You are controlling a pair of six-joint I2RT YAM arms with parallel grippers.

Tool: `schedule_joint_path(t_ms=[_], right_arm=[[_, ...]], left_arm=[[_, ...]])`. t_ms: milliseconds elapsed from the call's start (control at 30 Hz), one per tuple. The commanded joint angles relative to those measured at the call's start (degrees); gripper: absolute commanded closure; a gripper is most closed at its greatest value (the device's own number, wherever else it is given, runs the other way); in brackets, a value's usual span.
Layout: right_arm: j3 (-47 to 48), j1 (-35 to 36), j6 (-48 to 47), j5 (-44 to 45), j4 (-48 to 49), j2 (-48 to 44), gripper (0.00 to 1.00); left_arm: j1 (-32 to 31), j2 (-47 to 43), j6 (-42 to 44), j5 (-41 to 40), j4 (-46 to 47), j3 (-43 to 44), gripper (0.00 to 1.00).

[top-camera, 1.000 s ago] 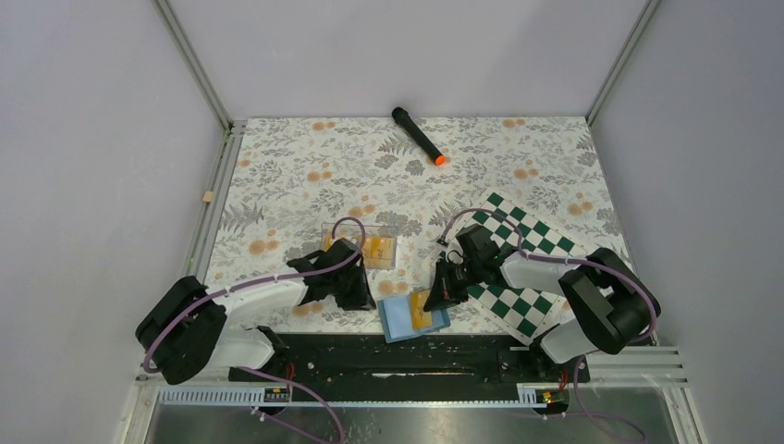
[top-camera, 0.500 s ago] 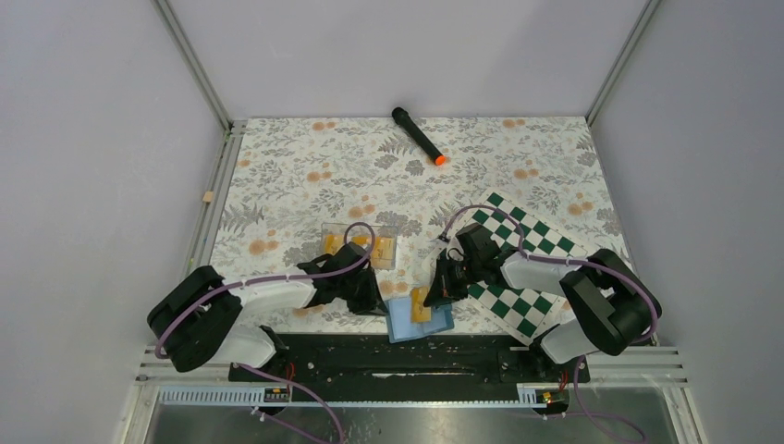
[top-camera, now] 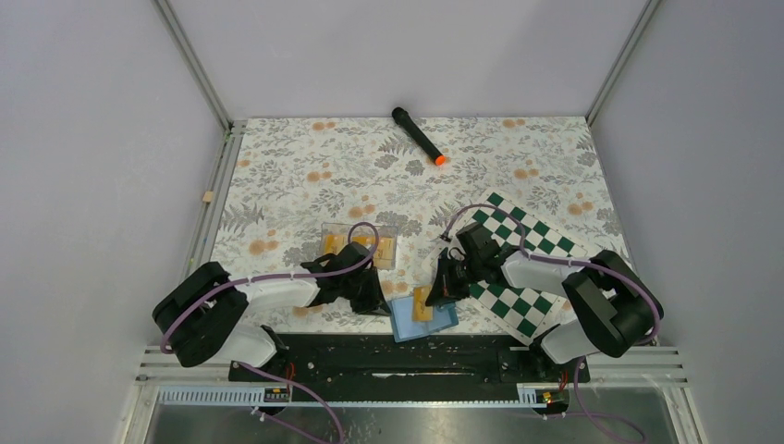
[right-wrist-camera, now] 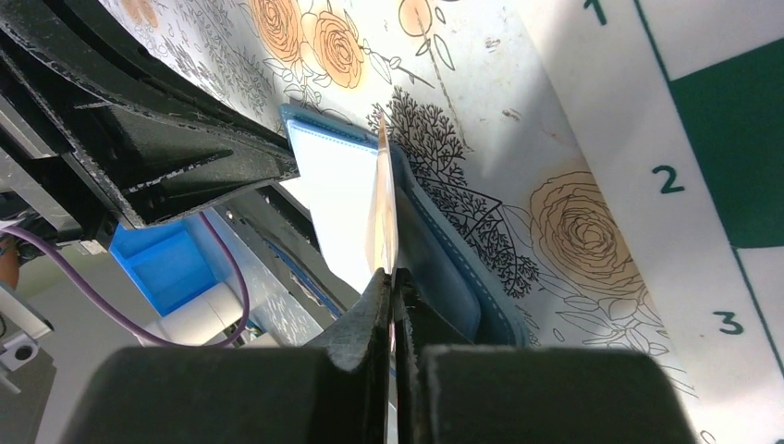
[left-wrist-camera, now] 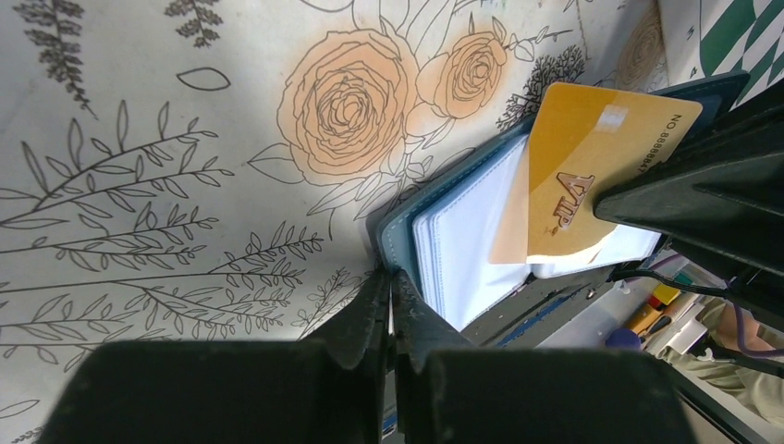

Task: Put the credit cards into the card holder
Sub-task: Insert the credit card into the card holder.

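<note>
The blue card holder [top-camera: 434, 322] lies open near the table's front edge, its white sleeves [left-wrist-camera: 467, 250] facing up. My left gripper [top-camera: 381, 303] is at its left edge. In the left wrist view this gripper [left-wrist-camera: 390, 277] is shut on the holder's blue cover edge [left-wrist-camera: 399, 242]. My right gripper [top-camera: 433, 298] is shut on an orange-yellow credit card [left-wrist-camera: 592, 157] marked VIP. The card's lower corner sits under a translucent sleeve. In the right wrist view the card [right-wrist-camera: 381, 203] stands edge-on over the holder [right-wrist-camera: 434, 259]. More credit cards [top-camera: 374, 248] lie in a clear tray.
The clear plastic tray [top-camera: 335, 232] sits just behind my left arm. A green-and-white chessboard [top-camera: 536, 242] lies under my right arm. A black microphone with an orange tip [top-camera: 418, 136] rests at the far edge. The black base rail [top-camera: 398, 356] runs right in front of the holder.
My left gripper has moved right to the holder's left edge and closed on it. The holder has shifted slightly right. My right gripper still holds the card over the holder.
</note>
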Motion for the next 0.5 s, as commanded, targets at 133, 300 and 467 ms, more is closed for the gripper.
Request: schedule_joint_path(t_ms=[133, 300, 467], right_arm=[[-2.7, 0.3, 2.4, -1.7, 0.3, -1.5, 1.0], [-3.0, 0.3, 2.2, -1.8, -2.4, -3.2, 1.0], [-3.7, 0.3, 1.7, -1.2, -5.4, -5.3, 1.0]], left_arm=[[-0.9, 3.6, 1.7, -5.0, -3.3, -1.4, 1.0], [-0.9, 4.2, 2.5, -5.6, -4.3, -0.4, 1.0], [-1.0, 5.6, 3.3, -6.0, -5.0, 0.7, 1.0]])
